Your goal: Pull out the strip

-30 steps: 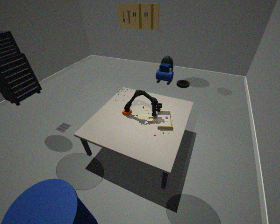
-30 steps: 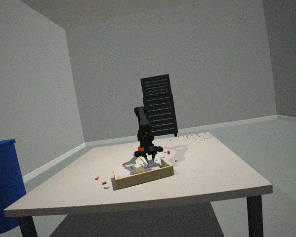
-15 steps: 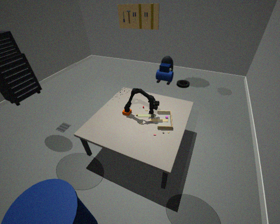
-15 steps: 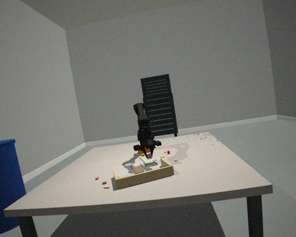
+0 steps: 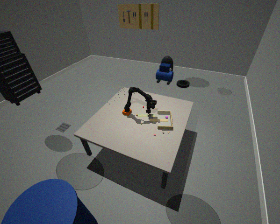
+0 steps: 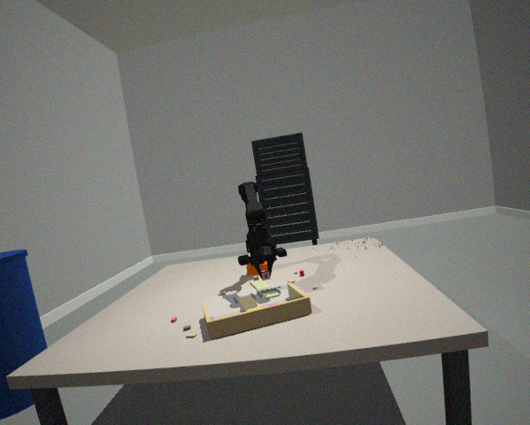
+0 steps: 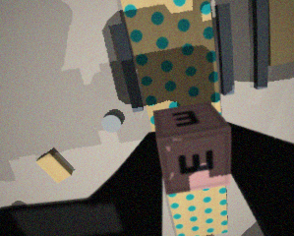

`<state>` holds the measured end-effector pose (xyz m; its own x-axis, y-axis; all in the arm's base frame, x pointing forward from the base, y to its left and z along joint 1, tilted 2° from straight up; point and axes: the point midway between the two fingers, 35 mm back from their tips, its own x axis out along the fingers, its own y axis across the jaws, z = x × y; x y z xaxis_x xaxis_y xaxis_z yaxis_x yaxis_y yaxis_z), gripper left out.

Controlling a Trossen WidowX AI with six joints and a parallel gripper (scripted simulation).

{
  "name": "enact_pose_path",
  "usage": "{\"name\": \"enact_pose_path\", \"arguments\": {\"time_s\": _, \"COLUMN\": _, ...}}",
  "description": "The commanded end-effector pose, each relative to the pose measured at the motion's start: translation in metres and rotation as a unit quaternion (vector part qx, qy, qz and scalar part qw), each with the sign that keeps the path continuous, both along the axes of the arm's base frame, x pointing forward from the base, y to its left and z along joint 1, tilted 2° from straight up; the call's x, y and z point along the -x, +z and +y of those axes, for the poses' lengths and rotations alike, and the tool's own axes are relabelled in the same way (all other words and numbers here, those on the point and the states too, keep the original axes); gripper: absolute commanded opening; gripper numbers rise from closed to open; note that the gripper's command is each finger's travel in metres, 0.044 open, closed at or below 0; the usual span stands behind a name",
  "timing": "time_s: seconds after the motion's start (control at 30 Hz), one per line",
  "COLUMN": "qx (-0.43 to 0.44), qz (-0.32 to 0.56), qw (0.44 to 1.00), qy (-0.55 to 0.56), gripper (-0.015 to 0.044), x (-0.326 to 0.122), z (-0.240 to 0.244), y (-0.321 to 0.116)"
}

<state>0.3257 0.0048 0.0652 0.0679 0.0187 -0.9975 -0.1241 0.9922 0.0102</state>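
The labelled cube [image 7: 193, 164] [image 6: 265, 275] is brownish pink with a dark letter on its faces. My gripper [image 7: 186, 134] [image 6: 265, 273] [image 5: 148, 111] is shut on it and holds it above the pale yellow strip with teal dots [image 7: 201, 211] [image 5: 143, 115] [image 6: 260, 286]. That strip lies lengthwise below the cube, partly between dark rails [image 7: 226, 49]. A second, tan strip [image 5: 164, 120] [image 6: 247, 302] [image 7: 286, 34] lies beside it. The fingertips and cube are too small to make out clearly in the top view.
A low wooden wall [image 5: 171, 121] [image 6: 260, 319] encloses the strips' far ends on three sides. A purple cube [image 5: 166, 117] is inside it. A red piece [image 5: 143, 107] [image 6: 301, 273], a pink piece [image 5: 154, 135] [image 6: 173, 319] and a grey chip [image 5: 163, 132] [image 6: 187, 327] lie outside.
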Motion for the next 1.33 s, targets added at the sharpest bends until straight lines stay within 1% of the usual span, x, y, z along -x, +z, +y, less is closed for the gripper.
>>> {"name": "enact_pose_path", "arguments": {"time_s": 0.0, "qx": 0.002, "qz": 0.001, "qw": 1.000, "qy": -0.001, "gripper": 0.0000, "x": 0.018, "z": -0.001, "y": -0.002}}
{"name": "enact_pose_path", "arguments": {"time_s": 0.17, "qx": 0.002, "qz": 0.002, "qw": 1.000, "qy": -0.001, "gripper": 0.0000, "x": 0.023, "z": -0.001, "y": -0.002}}
{"name": "enact_pose_path", "arguments": {"time_s": 0.37, "qx": 0.002, "qz": 0.002, "qw": 1.000, "qy": -0.001, "gripper": 0.0000, "x": 0.025, "z": -0.001, "y": 0.029}}
{"name": "enact_pose_path", "arguments": {"time_s": 0.43, "qx": 0.002, "qz": 0.002, "qw": 1.000, "qy": -0.001, "gripper": 0.0000, "x": 0.025, "z": -0.001, "y": 0.033}}
{"name": "enact_pose_path", "arguments": {"time_s": 1.3, "qx": 0.002, "qz": 0.002, "qw": 1.000, "qy": -0.001, "gripper": 0.0000, "x": 0.025, "z": -0.001, "y": 0.033}}
